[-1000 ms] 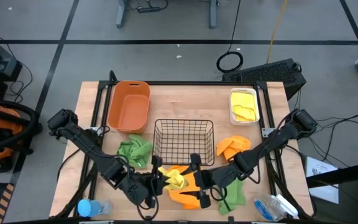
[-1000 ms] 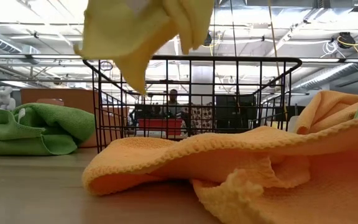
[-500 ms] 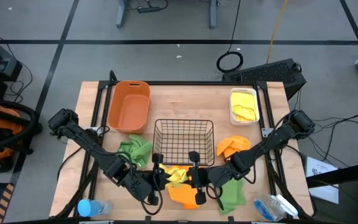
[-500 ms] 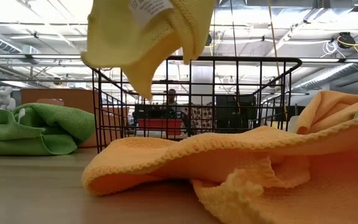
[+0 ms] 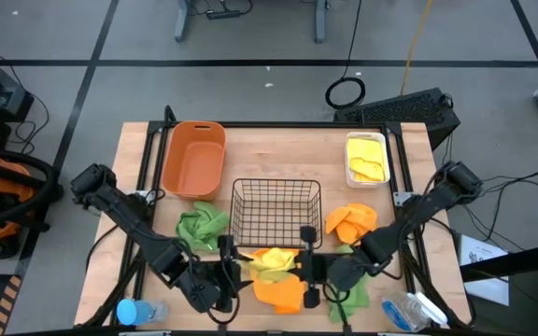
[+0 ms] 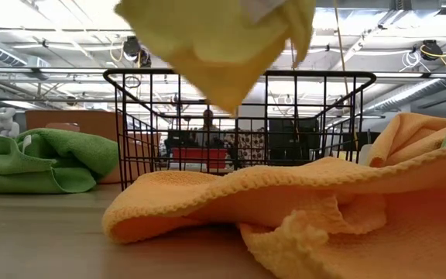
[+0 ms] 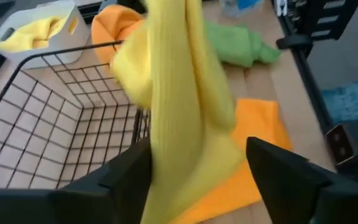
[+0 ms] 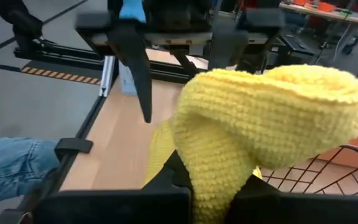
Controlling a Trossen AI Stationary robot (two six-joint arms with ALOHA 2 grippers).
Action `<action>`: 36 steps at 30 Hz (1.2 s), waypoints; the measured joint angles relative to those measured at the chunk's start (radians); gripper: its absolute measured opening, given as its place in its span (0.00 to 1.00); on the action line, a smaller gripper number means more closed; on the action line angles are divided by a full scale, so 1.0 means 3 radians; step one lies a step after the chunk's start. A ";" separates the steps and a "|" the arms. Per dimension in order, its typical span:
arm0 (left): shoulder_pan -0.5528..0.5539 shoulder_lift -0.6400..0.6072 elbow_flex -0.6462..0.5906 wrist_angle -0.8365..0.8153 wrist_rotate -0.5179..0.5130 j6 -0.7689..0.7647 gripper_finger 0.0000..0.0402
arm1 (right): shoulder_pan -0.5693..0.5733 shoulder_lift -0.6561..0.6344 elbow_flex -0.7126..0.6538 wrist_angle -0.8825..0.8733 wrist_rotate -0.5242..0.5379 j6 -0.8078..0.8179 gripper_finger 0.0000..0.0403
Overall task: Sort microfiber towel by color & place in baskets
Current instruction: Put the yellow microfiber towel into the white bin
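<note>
Wooden worktop (image 5: 278,149) under 2 arms. Yellow towel (image 5: 271,263) lifted just off the near edge of black wire basket (image 5: 276,211), held in right gripper (image 5: 304,271), left gripper opening to let go of it. Orange towel (image 5: 278,293) flat beneath; green towel (image 5: 202,227) beside basket; orange tub (image 5: 194,159) and white bin (image 5: 365,159) beyond.

You see a nubby yellow cloth towel (image 8: 272,118), a thin black wire basket (image 5: 276,211), a smooth orange plastic tub (image 5: 194,160) and a pale wood-grain bench (image 5: 278,154).
</note>
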 joint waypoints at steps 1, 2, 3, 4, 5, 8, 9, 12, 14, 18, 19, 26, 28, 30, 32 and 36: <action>-0.0019 0.0000 -0.0026 0.0000 -0.0064 -0.0003 0.67 | 0.0027 -0.0027 0.0000 -0.0010 0.0024 -0.0003 0.01; -0.0034 0.0000 -0.0052 0.0000 -0.0105 -0.0005 0.68 | 0.0050 -0.0051 0.0000 -0.0004 0.0033 -0.0015 0.01; -0.0037 0.0000 -0.0082 0.0016 -0.0111 -0.0006 0.68 | 0.0071 -0.0077 0.0000 -0.0002 0.0044 -0.0028 0.01; -0.0043 0.0000 -0.0117 0.0051 -0.0098 -0.0006 0.69 | 0.0104 -0.0099 0.0000 -0.0002 0.0098 -0.0033 0.01; -0.0048 0.0000 -0.0158 0.0094 -0.0075 -0.0006 0.69 | 0.0133 -0.0124 0.0000 -0.0014 0.0166 -0.0037 0.01; -0.0064 0.0000 -0.0253 0.0210 -0.0055 -0.0004 0.69 | 0.0207 -0.0183 0.0000 -0.0042 0.0372 -0.0067 0.01; -0.0073 0.0000 -0.0261 0.0232 -0.0055 -0.0003 0.69 | 0.0230 -0.0199 0.0000 -0.0048 0.0436 -0.0073 0.01; -0.0098 0.0000 -0.0265 0.0333 -0.0092 0.0001 0.68 | 0.0256 -0.0205 0.0000 -0.0048 0.0523 -0.0080 0.01; -0.0111 0.0000 -0.0265 0.0445 -0.0226 0.0041 0.67 | 0.0255 -0.0204 0.0000 -0.0062 0.0580 -0.0079 0.01; -0.0178 0.0000 -0.0265 0.0737 -0.0416 0.0268 0.58 | 0.0252 -0.0202 0.0000 -0.0059 0.0777 -0.0072 0.01; -0.0191 0.0000 -0.0265 0.0779 -0.0413 0.0278 0.56 | 0.0252 -0.0202 0.0000 -0.0058 0.0870 -0.0072 0.01; -0.0227 0.0000 -0.0265 0.0914 -0.0404 0.0296 0.31 | 0.0252 -0.0201 0.0000 -0.0005 0.1281 -0.0069 0.02; -0.0213 0.0000 -0.0265 0.0988 -0.0410 0.0377 0.24 | 0.0251 -0.0200 0.0000 0.0031 0.1246 -0.0068 0.02; -0.0188 0.0000 -0.0265 0.1114 -0.0412 0.0500 0.18 | 0.0251 -0.0199 0.0000 0.0071 0.1240 -0.0068 0.02; -0.0163 0.0000 -0.0267 0.1264 -0.0410 0.0641 0.14 | 0.0251 -0.0199 0.0000 0.0117 0.1240 -0.0069 0.02; -0.0110 0.0001 -0.0267 0.1621 -0.0334 0.0903 0.06 | 0.0251 -0.0198 0.0000 0.0238 0.1232 -0.0125 0.02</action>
